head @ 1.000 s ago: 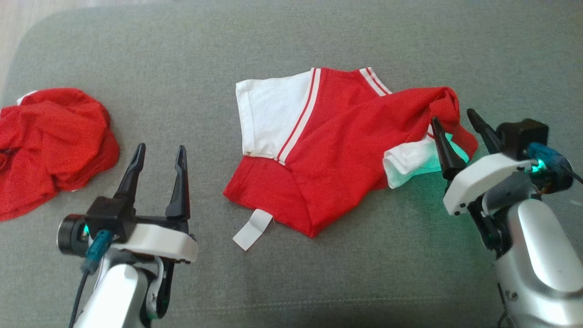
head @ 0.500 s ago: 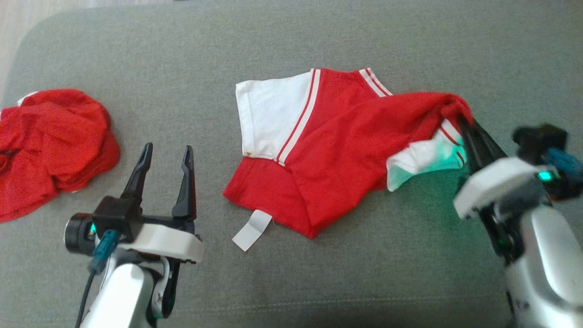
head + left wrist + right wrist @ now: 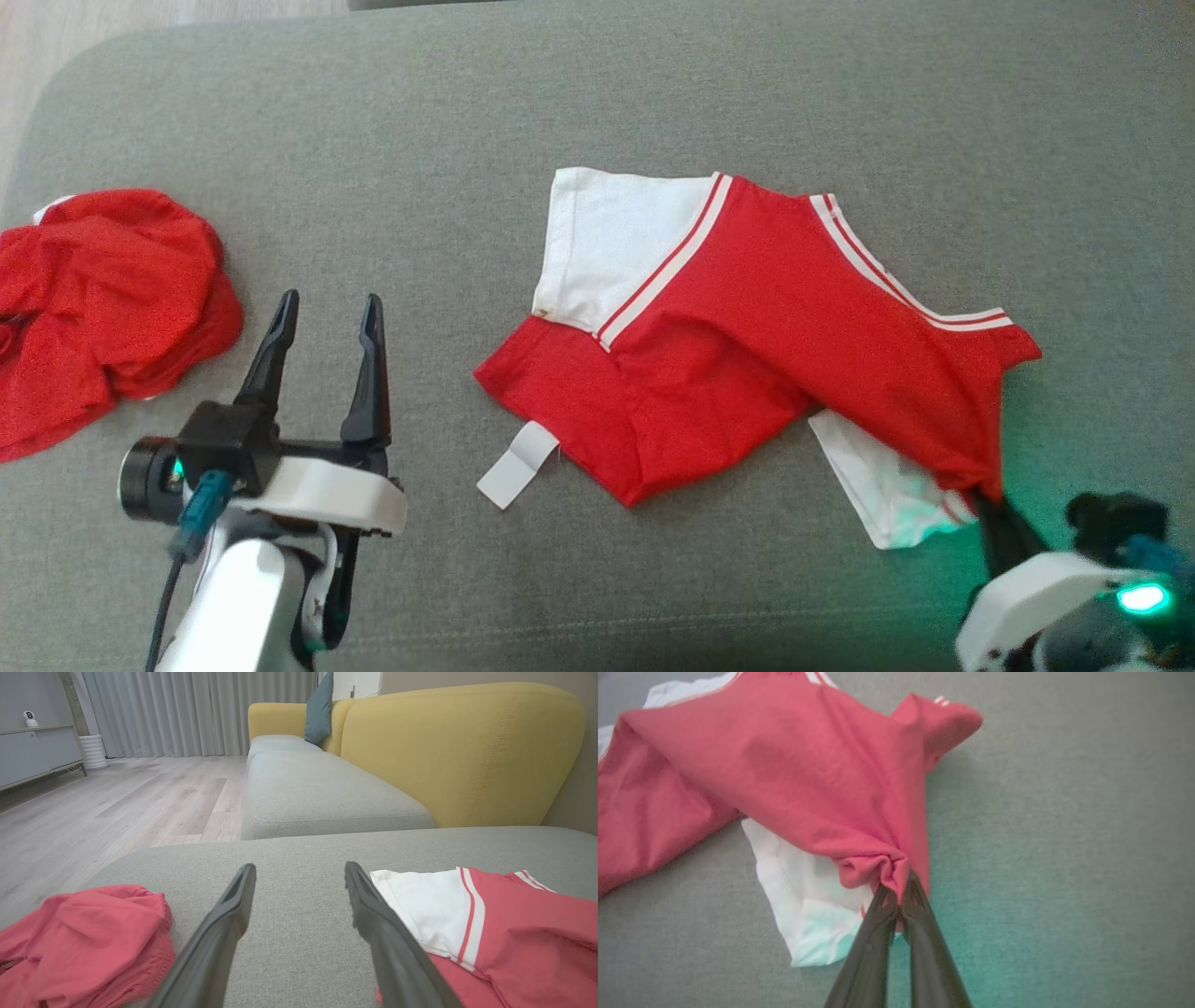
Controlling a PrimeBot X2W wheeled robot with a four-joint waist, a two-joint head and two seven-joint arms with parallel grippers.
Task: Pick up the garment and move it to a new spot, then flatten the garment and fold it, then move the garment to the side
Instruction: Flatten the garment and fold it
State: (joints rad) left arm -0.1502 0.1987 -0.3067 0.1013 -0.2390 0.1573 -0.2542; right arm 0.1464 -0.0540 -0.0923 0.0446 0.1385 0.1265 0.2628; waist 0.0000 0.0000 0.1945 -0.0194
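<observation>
We found the right end effector [image 3: 986,497] clamped on the garment [image 3: 747,355]; the left end effector [image 3: 325,313] stood open.
The red-and-white garment lay partly spread in the middle of the grey cushion [image 3: 653,84]; its right corner was bunched between the closed fingers [image 3: 873,947], with a white sleeve [image 3: 878,485] beneath; the left end effector hovered apart from it, holding nothing, between the garment and a crumpled red cloth [image 3: 103,299] at far left.
</observation>
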